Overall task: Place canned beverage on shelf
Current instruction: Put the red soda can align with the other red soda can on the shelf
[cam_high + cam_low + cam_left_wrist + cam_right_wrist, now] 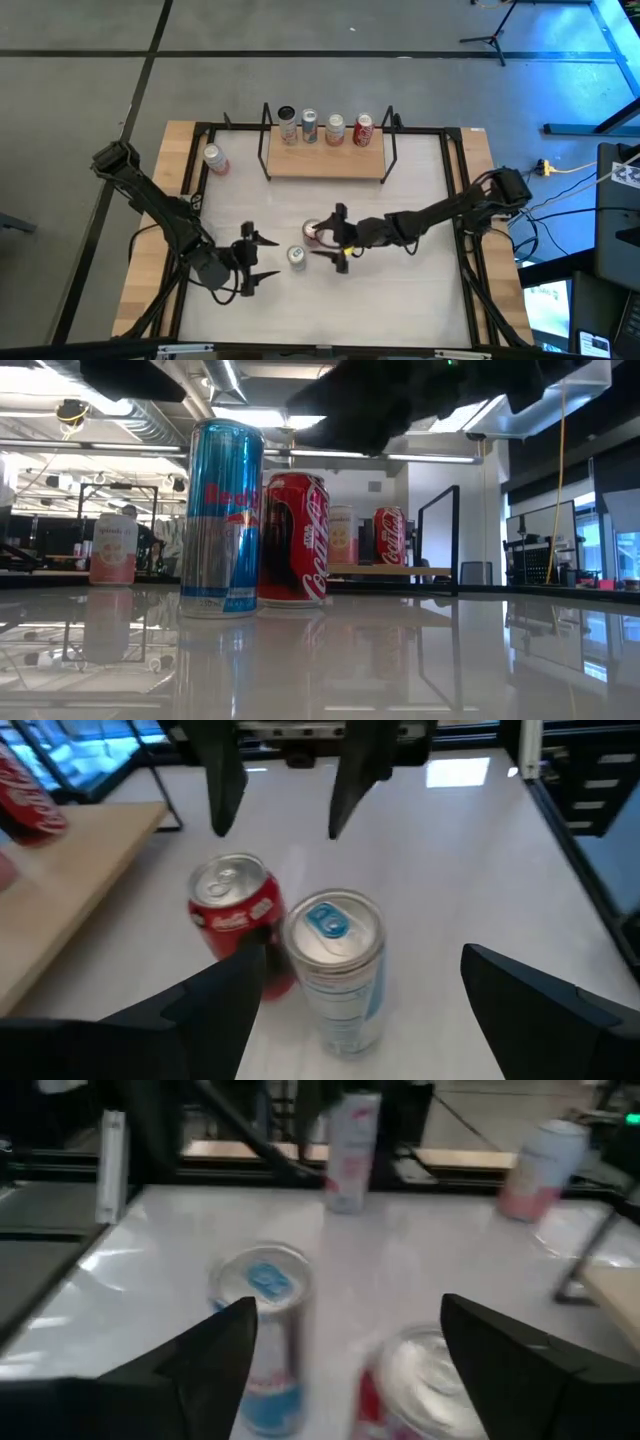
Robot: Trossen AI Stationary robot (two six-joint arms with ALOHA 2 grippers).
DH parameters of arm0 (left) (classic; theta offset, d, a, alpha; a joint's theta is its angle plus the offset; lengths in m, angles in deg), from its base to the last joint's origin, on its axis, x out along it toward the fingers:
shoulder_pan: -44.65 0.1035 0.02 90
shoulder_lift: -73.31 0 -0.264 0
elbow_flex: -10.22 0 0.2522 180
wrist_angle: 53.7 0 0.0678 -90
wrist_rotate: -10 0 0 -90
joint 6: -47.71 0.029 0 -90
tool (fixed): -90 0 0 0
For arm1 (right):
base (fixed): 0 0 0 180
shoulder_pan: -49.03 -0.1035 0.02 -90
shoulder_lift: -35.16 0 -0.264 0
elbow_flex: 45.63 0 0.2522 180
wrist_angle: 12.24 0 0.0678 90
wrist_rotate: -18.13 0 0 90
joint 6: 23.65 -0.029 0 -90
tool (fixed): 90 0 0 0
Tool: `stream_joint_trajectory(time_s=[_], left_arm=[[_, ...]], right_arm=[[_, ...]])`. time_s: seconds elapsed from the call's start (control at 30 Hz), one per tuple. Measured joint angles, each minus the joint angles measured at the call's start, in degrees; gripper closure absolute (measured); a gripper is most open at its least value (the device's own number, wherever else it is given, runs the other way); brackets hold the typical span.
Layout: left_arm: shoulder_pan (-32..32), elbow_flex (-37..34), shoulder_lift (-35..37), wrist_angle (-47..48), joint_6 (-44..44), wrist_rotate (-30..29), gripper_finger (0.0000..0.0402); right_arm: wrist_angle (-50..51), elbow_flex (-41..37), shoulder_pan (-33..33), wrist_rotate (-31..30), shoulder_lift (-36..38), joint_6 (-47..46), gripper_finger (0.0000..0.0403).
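Note:
A slim blue-and-silver can [297, 257] and a red cola can [315, 234] stand upright side by side on their bases at the middle of the white table; the low view shows the blue can [222, 518] and the red can [293, 540] close up. My left gripper [268, 260] is open to the left of the blue can [335, 970], which stands just ahead of its fingers. My right gripper [338, 238] is open to the right of the red can [430, 1380], which sits low between its fingers. The wooden shelf [325, 165] holds several cans along its back.
A pink can [214, 159] stands alone on the table left of the shelf. Black rod uprights [266, 140] rise at the shelf's ends. The two grippers face each other across the two cans. Bare tabletop lies toward the near edge [400, 310].

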Motion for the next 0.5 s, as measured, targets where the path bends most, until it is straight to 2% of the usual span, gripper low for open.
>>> stream_joint_trajectory(time_s=[0.1,0.23,0.3,0.37,0.5], left_arm=[[0.0,0.0,0.0,-0.3,-0.1,1.9,0.0076],[-0.1,0.0,0.0,-0.4,-0.5,2.5,0.0076],[-0.1,0.0,0.0,-0.5,-0.5,2.5,0.0076],[-0.1,0.0,0.0,-0.4,-0.4,2.6,0.0076],[-0.1,0.0,0.0,-0.4,-0.5,2.7,0.0076]], right_arm=[[4.3,2.4,0.9,-1.1,-2.3,-0.2,0.0054],[7.2,4.7,0.9,-10.5,-4.8,0.1,0.0012],[7.3,5.3,0.8,-13.3,-5.4,0.2,0.0007],[7.1,5.6,1.4,-12.8,-6.0,0.2,0.0013],[8.3,5.6,1.8,-8.0,-6.0,-0.1,0.0027]])
